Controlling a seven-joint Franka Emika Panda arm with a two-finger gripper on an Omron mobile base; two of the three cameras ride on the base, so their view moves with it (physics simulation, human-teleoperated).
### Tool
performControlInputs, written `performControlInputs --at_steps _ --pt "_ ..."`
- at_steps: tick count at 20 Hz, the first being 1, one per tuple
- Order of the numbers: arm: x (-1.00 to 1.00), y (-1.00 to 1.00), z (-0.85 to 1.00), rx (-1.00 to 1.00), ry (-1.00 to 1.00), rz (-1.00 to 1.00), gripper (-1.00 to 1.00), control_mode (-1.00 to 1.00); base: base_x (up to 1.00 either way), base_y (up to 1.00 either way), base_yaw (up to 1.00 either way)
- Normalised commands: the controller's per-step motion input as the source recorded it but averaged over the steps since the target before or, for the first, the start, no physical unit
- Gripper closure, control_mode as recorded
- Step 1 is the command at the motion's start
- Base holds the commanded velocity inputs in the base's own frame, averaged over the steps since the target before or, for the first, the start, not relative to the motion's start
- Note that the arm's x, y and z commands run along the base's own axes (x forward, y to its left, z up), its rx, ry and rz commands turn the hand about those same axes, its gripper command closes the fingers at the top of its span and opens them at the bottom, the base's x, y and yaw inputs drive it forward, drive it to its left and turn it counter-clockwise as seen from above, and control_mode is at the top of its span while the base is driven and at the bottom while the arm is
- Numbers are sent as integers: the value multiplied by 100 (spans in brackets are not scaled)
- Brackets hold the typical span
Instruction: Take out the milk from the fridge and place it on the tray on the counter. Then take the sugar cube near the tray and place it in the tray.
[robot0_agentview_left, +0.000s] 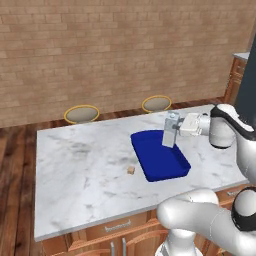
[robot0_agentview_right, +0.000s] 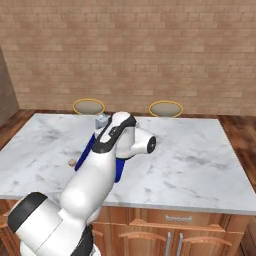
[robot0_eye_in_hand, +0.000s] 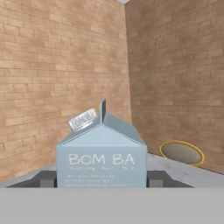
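now, from the left base view, the gripper (robot0_agentview_left: 176, 129) reaches in from the right and is clamped on the milk (robot0_agentview_left: 171, 129), holding the carton upright in the air over the far end of the tray (robot0_agentview_left: 167, 165). the blue tray lies on the counter (robot0_agentview_left: 85, 165), and the sugar cube (robot0_agentview_left: 131, 170) sits on the marble just beside the tray's left rim, apart from it. two round stools (robot0_agentview_left: 81, 114) stand behind the counter, against the brick wall (robot0_agentview_left: 115, 45).

from the right base view, the arm covers most of the tray (robot0_agentview_right: 89, 149); the carton's top (robot0_agentview_right: 102, 120) peeks out just left of the wrist, and the sugar cube (robot0_agentview_right: 72, 162) shows on the counter (robot0_agentview_right: 190, 160) left of the tray.

in the hand view, the milk (robot0_eye_in_hand: 102, 162) sits between the two dark fingertips (robot0_eye_in_hand: 46, 179), its peaked top up and the print "bom ba" on its face. one stool (robot0_eye_in_hand: 181, 152) shows to the right beyond it.
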Motion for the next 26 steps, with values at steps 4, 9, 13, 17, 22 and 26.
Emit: performControlInputs --at_steps 4,9,13,17,22,26 --pt "39 0 -18 0 2 5 100 -100 0 0 0" --pt "43 0 -21 0 5 3 100 -100 0 0 0" --pt "31 -1 -26 0 0 3 100 -100 0 0 0" --pt "21 -1 -32 0 -1 3 100 -100 0 0 0" --pt "18 0 -34 0 -2 3 100 -100 0 0 0" --pt "18 0 -35 0 0 2 100 -100 0 0 0"
